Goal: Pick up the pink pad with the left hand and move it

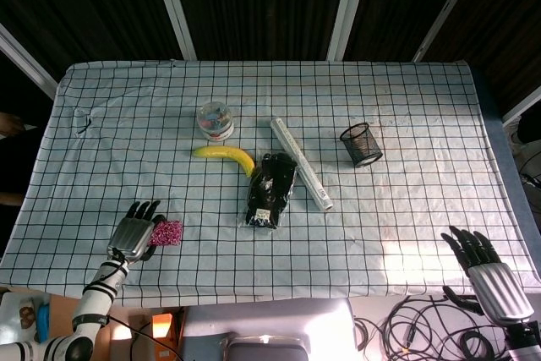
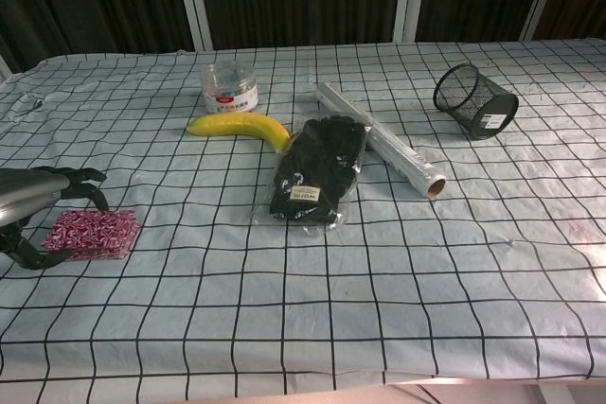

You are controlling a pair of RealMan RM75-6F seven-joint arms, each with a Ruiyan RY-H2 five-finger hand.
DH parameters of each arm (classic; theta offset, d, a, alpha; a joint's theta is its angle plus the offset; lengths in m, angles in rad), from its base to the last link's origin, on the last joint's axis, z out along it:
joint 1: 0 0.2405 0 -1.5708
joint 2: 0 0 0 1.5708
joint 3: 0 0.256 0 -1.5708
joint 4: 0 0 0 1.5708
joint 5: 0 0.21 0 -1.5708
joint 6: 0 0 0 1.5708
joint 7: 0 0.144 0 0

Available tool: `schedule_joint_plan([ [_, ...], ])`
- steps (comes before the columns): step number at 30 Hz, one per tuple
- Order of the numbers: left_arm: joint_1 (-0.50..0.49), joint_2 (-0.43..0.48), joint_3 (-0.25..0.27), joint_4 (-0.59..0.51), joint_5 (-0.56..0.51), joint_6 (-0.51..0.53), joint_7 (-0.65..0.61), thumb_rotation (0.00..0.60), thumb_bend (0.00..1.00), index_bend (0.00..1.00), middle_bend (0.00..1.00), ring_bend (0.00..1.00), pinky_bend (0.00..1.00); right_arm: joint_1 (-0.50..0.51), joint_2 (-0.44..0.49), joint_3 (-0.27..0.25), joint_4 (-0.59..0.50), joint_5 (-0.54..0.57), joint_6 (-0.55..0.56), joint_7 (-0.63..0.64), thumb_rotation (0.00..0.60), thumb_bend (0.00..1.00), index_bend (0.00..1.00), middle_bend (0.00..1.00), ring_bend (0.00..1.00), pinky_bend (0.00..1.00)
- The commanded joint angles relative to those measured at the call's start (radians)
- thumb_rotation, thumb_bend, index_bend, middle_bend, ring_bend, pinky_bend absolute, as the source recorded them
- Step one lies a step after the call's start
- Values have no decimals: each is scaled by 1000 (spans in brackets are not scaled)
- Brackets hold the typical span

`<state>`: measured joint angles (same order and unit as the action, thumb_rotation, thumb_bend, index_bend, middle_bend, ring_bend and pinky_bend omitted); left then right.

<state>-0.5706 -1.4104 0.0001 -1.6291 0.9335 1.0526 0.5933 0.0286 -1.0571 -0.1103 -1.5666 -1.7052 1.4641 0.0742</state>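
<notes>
The pink patterned pad (image 1: 170,232) (image 2: 93,234) lies flat on the checked cloth near the table's front left corner. My left hand (image 1: 135,231) (image 2: 28,207) is at the pad's left end. Its fingertips touch the pad's back edge, and its thumb (image 2: 26,254) curls low beside the pad's left edge. Fingers and thumb grip the pad. My right hand (image 1: 483,261) hovers by the front right table edge with its fingers spread and holds nothing; the chest view does not show it.
A banana (image 1: 225,155) (image 2: 239,127), a black packaged glove bundle (image 1: 270,190) (image 2: 319,170), a foil roll (image 1: 301,176) (image 2: 380,149), a small clear jar (image 1: 215,119) (image 2: 230,88) and a tipped mesh pen cup (image 1: 361,144) (image 2: 474,101) sit mid-table. Cables (image 1: 406,327) hang below the front edge.
</notes>
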Motion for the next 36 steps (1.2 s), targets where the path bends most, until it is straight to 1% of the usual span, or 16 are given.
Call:
schedule_joint_plan([
  [1, 8, 26, -15, -12, 2, 21, -19, 600, 377, 438, 0, 0, 0, -1, 1, 0, 0, -2, 4, 2, 600, 199, 0, 0, 0, 0],
  [5, 19, 91, -39, -9, -35, 18, -61, 600, 377, 442, 0, 0, 0, -2, 4, -1, 2, -3, 8, 11, 600, 199, 0, 0, 0, 0],
  [10, 32, 143, -65, 43, -94, -28, -144, 600, 376, 451, 0, 0, 0, -4, 4, -1, 4, -1, 10, 12, 600, 198, 0, 0, 0, 0],
  [16, 31, 133, -59, 122, -135, -103, -182, 600, 375, 455, 0, 0, 0, -2, 0, -1, -1, -2, 5, 1, 600, 199, 0, 0, 0, 0],
  [21, 18, 100, -48, 175, -165, -130, -152, 600, 376, 439, 0, 0, 0, 3, -3, -1, -4, -2, -5, -6, 600, 199, 0, 0, 0, 0],
  [22, 16, 95, -45, 179, -172, -132, -143, 600, 376, 415, 0, 0, 0, 3, -3, -1, -4, -1, -6, -7, 600, 198, 0, 0, 0, 0],
  [24, 11, 90, -40, 180, -193, -135, -122, 600, 376, 327, 0, 0, 0, 3, -3, 1, -5, 2, -6, -8, 600, 198, 0, 0, 0, 0],
  [25, 9, 90, -38, 177, -204, -137, -112, 600, 373, 247, 0, 0, 0, 2, -3, 1, -5, 3, -5, -8, 600, 198, 0, 0, 0, 0],
  [27, 3, 92, -35, 165, -232, -139, -90, 600, 364, 120, 0, 0, 0, 1, -3, 1, -6, 5, -3, -8, 600, 198, 0, 0, 0, 0],
  [29, -1, 95, -32, 152, -248, -134, -74, 600, 353, 41, 0, 0, 0, 0, -2, 1, -6, 5, -1, -7, 600, 198, 0, 0, 0, 0],
  [31, -2, 101, -28, 131, -257, -121, -60, 600, 343, 5, 0, 0, 0, -1, -1, 1, -5, 4, 2, -5, 600, 199, 0, 0, 0, 0],
  [36, 2, 127, -28, 59, -240, -68, -47, 600, 324, 0, 0, 0, 0, -2, 1, -2, -6, 0, 3, -1, 600, 199, 0, 0, 0, 0],
])
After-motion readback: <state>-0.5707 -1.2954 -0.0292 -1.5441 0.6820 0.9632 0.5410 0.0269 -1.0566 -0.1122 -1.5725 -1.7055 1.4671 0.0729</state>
